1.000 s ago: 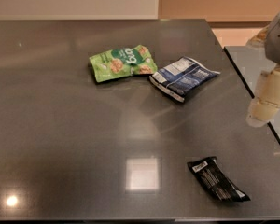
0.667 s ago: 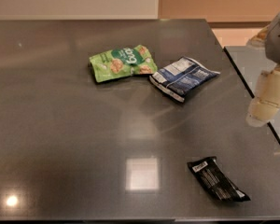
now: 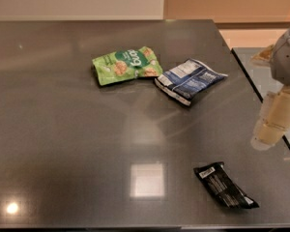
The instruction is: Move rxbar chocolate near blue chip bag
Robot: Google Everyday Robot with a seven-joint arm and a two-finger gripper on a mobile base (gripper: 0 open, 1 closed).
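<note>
The rxbar chocolate (image 3: 225, 185) is a small flat black wrapper with white print, lying on the dark table (image 3: 77, 144) near its front right corner. The blue chip bag (image 3: 188, 79) is a crumpled dark blue bag with a white label, lying at the back right of the table. My gripper (image 3: 269, 129) hangs at the right edge of the view, above the table's right edge. It is to the right of the rxbar and higher up, touches neither object, and holds nothing that I can see.
A green snack bag (image 3: 126, 64) lies just left of the blue chip bag, almost touching it. The table's right edge (image 3: 253, 88) runs close to the gripper, with a pale grey surface (image 3: 261, 66) beyond it. A pale wall stands behind.
</note>
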